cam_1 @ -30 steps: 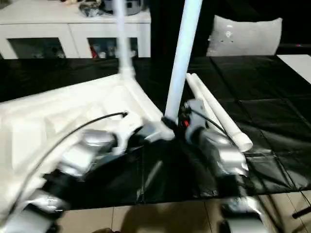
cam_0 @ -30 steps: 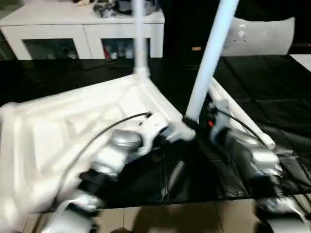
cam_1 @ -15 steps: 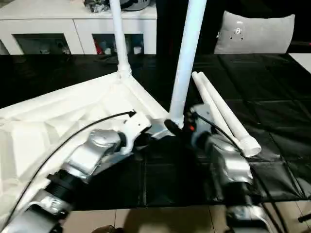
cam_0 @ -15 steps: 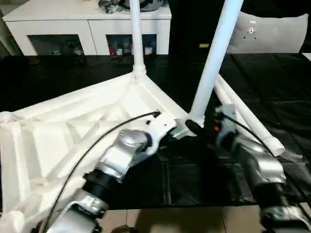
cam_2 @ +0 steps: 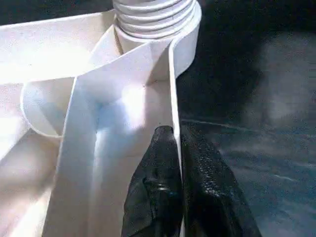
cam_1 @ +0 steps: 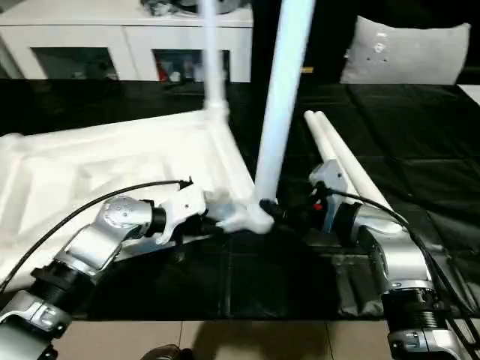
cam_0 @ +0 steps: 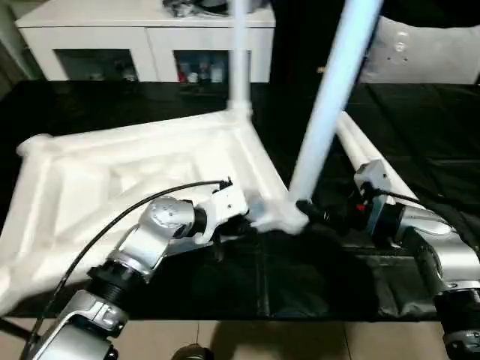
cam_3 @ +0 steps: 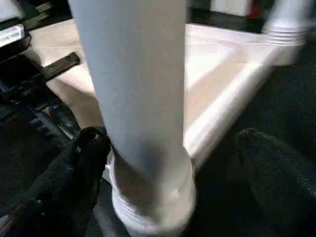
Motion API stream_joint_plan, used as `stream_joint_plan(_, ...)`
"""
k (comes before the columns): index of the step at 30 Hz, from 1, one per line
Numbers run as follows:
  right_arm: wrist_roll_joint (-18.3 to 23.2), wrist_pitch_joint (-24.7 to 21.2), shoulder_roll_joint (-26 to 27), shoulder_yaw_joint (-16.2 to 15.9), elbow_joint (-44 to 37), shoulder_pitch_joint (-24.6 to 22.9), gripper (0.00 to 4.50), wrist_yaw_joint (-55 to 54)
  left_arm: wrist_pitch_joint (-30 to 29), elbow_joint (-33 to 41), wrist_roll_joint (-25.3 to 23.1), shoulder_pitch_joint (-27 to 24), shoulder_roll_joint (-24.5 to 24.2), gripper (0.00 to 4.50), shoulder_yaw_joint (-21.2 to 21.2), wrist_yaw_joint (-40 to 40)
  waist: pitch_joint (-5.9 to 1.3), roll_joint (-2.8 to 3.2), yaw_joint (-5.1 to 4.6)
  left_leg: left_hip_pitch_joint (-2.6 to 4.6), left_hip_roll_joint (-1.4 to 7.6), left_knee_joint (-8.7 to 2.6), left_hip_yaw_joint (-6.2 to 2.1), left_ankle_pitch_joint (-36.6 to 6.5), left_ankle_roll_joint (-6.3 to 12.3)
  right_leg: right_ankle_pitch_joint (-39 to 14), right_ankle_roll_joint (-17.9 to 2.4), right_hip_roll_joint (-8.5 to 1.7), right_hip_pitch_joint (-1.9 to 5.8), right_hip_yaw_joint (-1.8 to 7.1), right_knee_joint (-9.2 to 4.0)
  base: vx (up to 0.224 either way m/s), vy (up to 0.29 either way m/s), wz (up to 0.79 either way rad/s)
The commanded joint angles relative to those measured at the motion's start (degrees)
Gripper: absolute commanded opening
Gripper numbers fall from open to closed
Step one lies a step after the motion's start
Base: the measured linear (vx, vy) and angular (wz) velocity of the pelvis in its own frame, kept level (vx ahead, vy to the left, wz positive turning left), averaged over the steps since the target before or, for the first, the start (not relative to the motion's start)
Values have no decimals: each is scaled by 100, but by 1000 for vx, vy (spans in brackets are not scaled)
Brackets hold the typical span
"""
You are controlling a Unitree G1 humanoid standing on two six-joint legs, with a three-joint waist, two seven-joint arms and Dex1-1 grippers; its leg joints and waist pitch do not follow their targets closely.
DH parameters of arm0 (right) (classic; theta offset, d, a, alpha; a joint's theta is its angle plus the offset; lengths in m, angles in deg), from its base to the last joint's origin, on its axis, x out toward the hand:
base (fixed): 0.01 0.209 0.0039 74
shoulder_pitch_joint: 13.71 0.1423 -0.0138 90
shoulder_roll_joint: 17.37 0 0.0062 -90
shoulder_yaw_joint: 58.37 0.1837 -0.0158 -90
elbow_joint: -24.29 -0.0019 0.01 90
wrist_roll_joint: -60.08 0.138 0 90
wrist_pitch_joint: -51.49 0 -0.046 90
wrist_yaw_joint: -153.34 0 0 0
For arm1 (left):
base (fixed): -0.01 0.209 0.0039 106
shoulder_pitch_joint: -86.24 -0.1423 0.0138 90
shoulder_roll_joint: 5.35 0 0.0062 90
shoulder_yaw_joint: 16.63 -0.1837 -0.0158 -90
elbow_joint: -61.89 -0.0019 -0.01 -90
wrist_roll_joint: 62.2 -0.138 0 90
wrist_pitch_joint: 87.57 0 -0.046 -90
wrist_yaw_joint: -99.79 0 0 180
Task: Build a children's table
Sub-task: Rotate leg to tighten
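Observation:
The white table top point(cam_0: 120, 172) lies upside down on the black table, its ribbed underside facing up. One leg point(cam_0: 239, 67) stands in the far corner socket. A second leg point(cam_0: 334, 97) rises from the near corner socket point(cam_2: 153, 19). My left gripper point(cam_2: 177, 133) is shut on the thin rim wall just beside that socket. My right gripper point(cam_3: 173, 148) is open and straddles the base of the near leg: one finger point(cam_3: 74, 168) touches it and the other stands well apart. Two loose legs point(cam_1: 341, 150) lie side by side behind my right arm.
A white cabinet with glass doors point(cam_0: 150, 37) stands behind the table. A pale cushion point(cam_0: 427, 52) sits at the back right. The black table's front edge point(cam_0: 262, 319) runs under my forearms, with tiled floor below it.
The view has shifted. My right forearm has swung out to the right, so its gripper now reaches the near leg's base from the side. The left gripper keeps its hold on the rim.

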Motion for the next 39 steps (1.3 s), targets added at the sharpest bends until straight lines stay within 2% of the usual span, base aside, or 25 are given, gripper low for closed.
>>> stream_joint_plan(1,-69,81,-140,-127,-87,-48,440,274,208,80,17,18,-69,0,-232,359,-353,-70,-18,186,413,-362,-131,-858,473,-8,-1430,-442,207,222,-366,0,0,0)
stream_joint_plan(3,-107,73,-236,-316,-86,-52,440,597,308,52,35,38,-194,0,-318,649,-354,-92,-10,177,406,-359,-128,-845,474,-21,-1410,-452,217,224,-370,0,0,0)
stream_joint_plan(5,-122,62,-263,-380,-81,-53,440,703,337,39,35,51,-238,0,-353,743,-348,-83,-6,168,402,-357,-123,-849,478,-99,-1388,-457,210,229,-372,0,0,0)
stream_joint_plan(6,-113,49,-280,-420,-64,-52,440,778,403,8,31,63,-264,0,-370,826,-342,-104,-7,173,403,-360,-121,-884,478,-182,-1382,-460,201,232,-386,0,0,0)
stream_joint_plan(11,-1,-99,-250,-447,21,-8,394,875,528,-59,61,92,-285,0,-370,953,-345,-100,3,175,413,-360,-127,-903,435,-348,-1367,-461,191,235,-379,0,0,0)
stream_joint_plan(12,50,-144,-246,-453,39,-2,373,937,543,-76,77,97,-280,0,-366,968,-343,-107,3,179,407,-361,-122,-915,438,-357,-1376,-457,188,233,-384,0,0,0)
stream_joint_plan(13,74,-166,-247,-456,43,-2,373,970,545,-81,83,96,-277,0,-366,973,-345,-104,7,179,407,-361,-124,-910,435,-357,-1380,-458,190,232,-382,0,0,0)
stream_joint_plan(16,116,-206,-254,-458,42,-6,353,1022,550,-86,88,92,-276,0,-371,978,-357,-117,13,172,405,-346,-120,-834,461,-236,-1393,-463,196,233,-365,0,0,0)
stream_joint_plan(17,173,-291,-268,-460,19,-16,331,1087,548,-85,93,82,-279,0,-377,984,-358,-115,13,168,403,-344,-121,-783,482,-187,-1397,-456,194,229,-359,0,0,0)
stream_joint_plan(20,220,-422,-302,-484,-15,-46,320,1188,557,-93,95,62,-294,0,-376,1017,-365,-114,25,161,403,-333,-122,-725,530,-123,-1411,-459,202,225,-352,0,0,0)
stream_joint_plan(22,214,-431,-290,-479,11,-61,287,1174,564,-93,55,59,-319,0,-393,1015,-357,-120,23,161,400,-337,-119,-771,503,-231,-1396,-463,196,225,-365,0,0,0)
stream_joint_plan(28,257,-545,-237,-450,44,-93,256,1159,556,-120,62,70,-327,0,-405,1027,-359,-121,23,166,402,-342,-122,-774,467,-290,-1377,-458,195,225,-362,0,0,0)
stream_joint_plan(30,293,-644,-201,-447,16,-135,254,1130,499,-102,75,60,-332,0,-402,1035,-360,-104,24,165,405,-346,-126,-783,457,-271,-1379,-457,192,222,-360,0,0,0)
stream_joint_plan(32,362,-782,-146,-431,-36,-189,254,1056,400,-48,76,38,-338,0,-391,1011,-362,-120,25,164,400,-342,-123,-784,451,-225,-1386,-462,198,225,-359,0,0,0)
stream_joint_plan(35,491,-959,-43,-373,-135,-265,253,913,163,75,170,-3,-282,0,-304,925,-359,-112,27,174,407,-352,-124,-821,428,-263,-1382,-459,191,226,-364,0,0,0)
stream_joint_plan(36,548,-1030,13,-352,-210,-319,253,845,25,150,215,-26,-244,0,-263,865,-355,-90,34,181,408,-357,-126,-860,397,-325,-1392,-464,184,228,-363,0,0,0)
stream_joint_plan(38,548,-1099,55,-355,-269,-360,253,751,-151,209,209,-42,-218,0,-247,779,-349,-98,20,182,412,-372,-128,-931,361,-413,-1381,-463,188,230,-381,0,0,0)
stream_joint_plan(39,318,-1149,262,-356,-282,-397,253,160,-554,346,162,-95,-59,0,-162,380,-344,-73,0,187,412,-385,-135,-986,291,-470,-1360,-459,179,237,-386,0,0,0)
